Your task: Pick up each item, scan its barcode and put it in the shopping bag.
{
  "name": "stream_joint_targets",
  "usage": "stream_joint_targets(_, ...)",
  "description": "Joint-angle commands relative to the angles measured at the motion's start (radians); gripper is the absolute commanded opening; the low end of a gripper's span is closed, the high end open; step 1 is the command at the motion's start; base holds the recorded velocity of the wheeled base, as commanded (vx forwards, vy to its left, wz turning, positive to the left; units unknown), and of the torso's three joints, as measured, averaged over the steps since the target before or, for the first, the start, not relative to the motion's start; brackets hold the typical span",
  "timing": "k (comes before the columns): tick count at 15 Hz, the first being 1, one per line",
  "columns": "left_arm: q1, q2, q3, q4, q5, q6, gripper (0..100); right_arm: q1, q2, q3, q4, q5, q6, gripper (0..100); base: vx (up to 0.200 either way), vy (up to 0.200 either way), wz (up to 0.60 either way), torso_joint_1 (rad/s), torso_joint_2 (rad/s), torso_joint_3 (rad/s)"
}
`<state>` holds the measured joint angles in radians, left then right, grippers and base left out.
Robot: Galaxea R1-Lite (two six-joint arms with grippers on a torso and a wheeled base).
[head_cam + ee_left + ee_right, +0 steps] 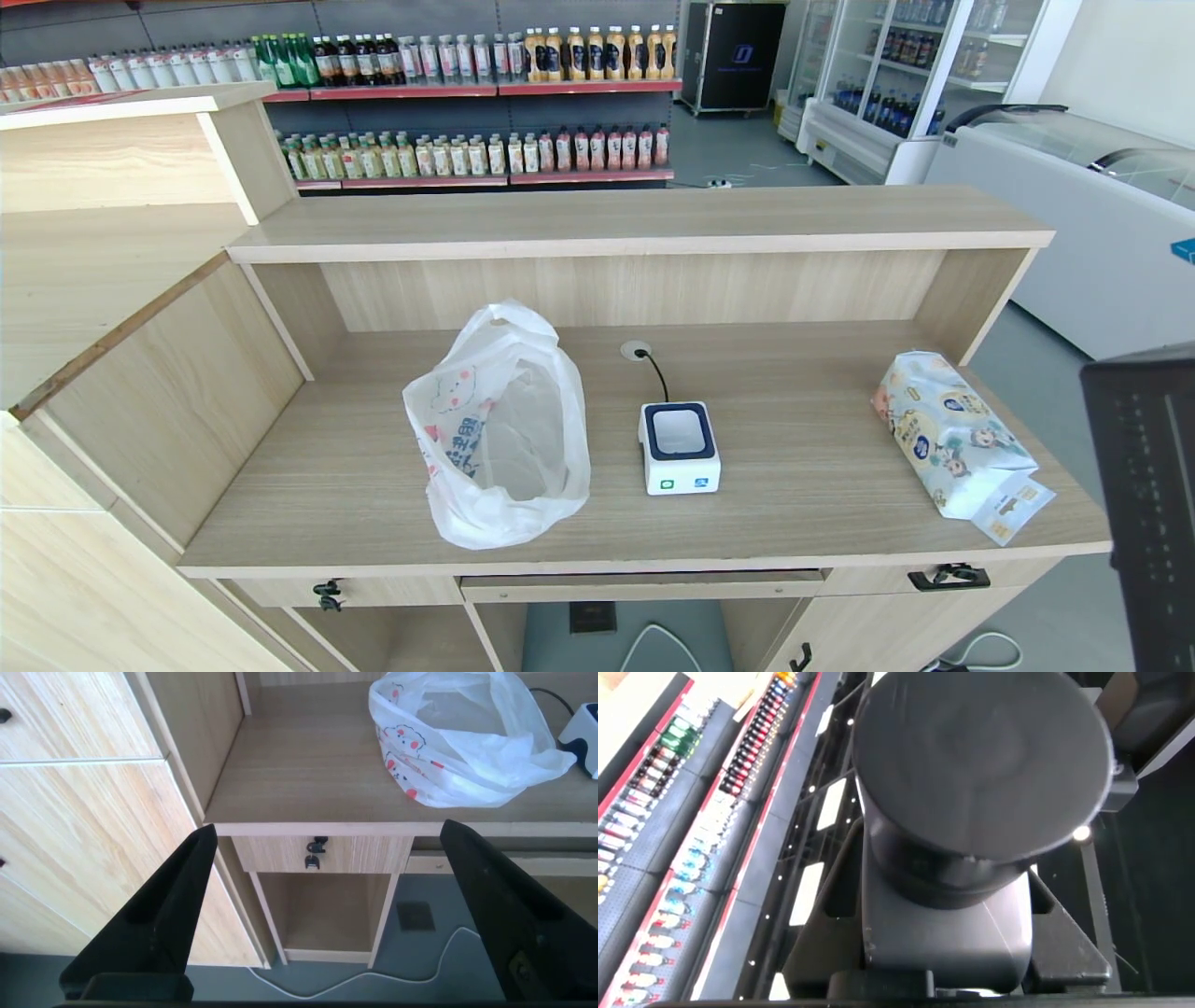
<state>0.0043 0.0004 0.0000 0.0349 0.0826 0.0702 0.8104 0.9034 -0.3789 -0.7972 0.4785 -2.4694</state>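
**Pack waits at the desk's right end, far from the left jaws**

Something is most likely in the right hand. One item to be scanned, a printed soft pack (952, 434), lies flat at the right end of the desk (803, 439). Its flap end is near the front edge. Its long axis runs front to back and slants a little rightward toward the near end.

The scanner (680, 448) sits mid-desk, face up. The bag (499, 429) stands just to its left, mouth open upward.

The left jaws are spread wide and hold nothing. They hang before the desk's left front, above the top, with the bag ahead of them. The pack is well apart from them, beyond both bag and scanner. I cannot tell what is in the right jaws.

The pack lies on the robot's right, so the right arm looks the likelier one for the pick. A grasp across the pack's short width would suit how it lies.
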Motion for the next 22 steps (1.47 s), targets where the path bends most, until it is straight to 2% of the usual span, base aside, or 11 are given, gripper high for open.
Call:
stream_joint_targets(1,0.0,0.0,0.0,0.0,-0.001,0.0,100,0.003,0.002,0.0,0.0,0.0,0.0,0,0.0,0.0,0.0,0.0,0.0,0.0)
stream_joint_targets(4,0.0,0.0,0.0,0.0,0.0,0.0,100,0.0,0.002,-0.008,-0.002,-0.003,0.02,0,0.0,0.0,0.0,0.0,0.0,0.0)
stream_joint_targets(6,0.0,0.0,0.0,0.0,0.0,0.0,100,-0.023,0.015,-0.048,-0.011,-0.064,0.164,0,0.0,0.0,0.0,0.0,0.0,0.0)
stream_joint_targets(9,0.0,0.0,0.0,0.0,0.0,0.0,100,-0.089,0.077,-0.084,0.024,-0.46,0.747,0,0.0,0.0,0.0,0.0,0.0,0.0)
stream_joint_targets(11,0.0,0.0,0.0,0.0,0.0,0.0,100,-0.131,0.083,-0.094,0.176,-0.557,1.109,0,0.0,0.0,0.0,0.0,0.0,0.0)
stream_joint_targets(12,0.0,0.0,0.0,0.0,0.0,0.0,100,-0.168,0.08,-0.115,0.21,-0.581,1.185,0,0.0,0.0,0.0,0.0,0.0,0.0)
stream_joint_targets(14,0.0,0.001,0.0,0.0,0.0,0.0,100,-0.29,0.094,-0.222,0.291,-0.704,1.388,0,0.0,0.0,0.0,0.0,0.0,0.0)
stream_joint_targets(15,0.0,0.001,0.0,0.0,0.0,0.0,100,-0.364,0.132,-0.296,0.357,-0.738,1.56,0,0.0,0.0,0.0,0.0,0.0,0.0)
stream_joint_targets(17,0.0,0.0,0.0,0.0,0.0,0.0,100,-0.508,0.13,-0.304,0.408,-0.738,1.799,0,0.0,0.0,0.0,0.0,0.0,0.0)
stream_joint_targets(20,0.0,0.0,0.0,0.0,0.0,0.0,100,-0.651,0.132,-0.333,0.57,-0.738,2.071,0,0.0,0.0,0.0,0.0,0.0,0.0)
stream_joint_targets(22,0.0,0.0,0.0,0.0,0.0,0.0,100,-0.718,0.164,-0.371,0.662,-0.716,2.126,0,0.0,0.0,0.0,0.0,0.0,0.0)
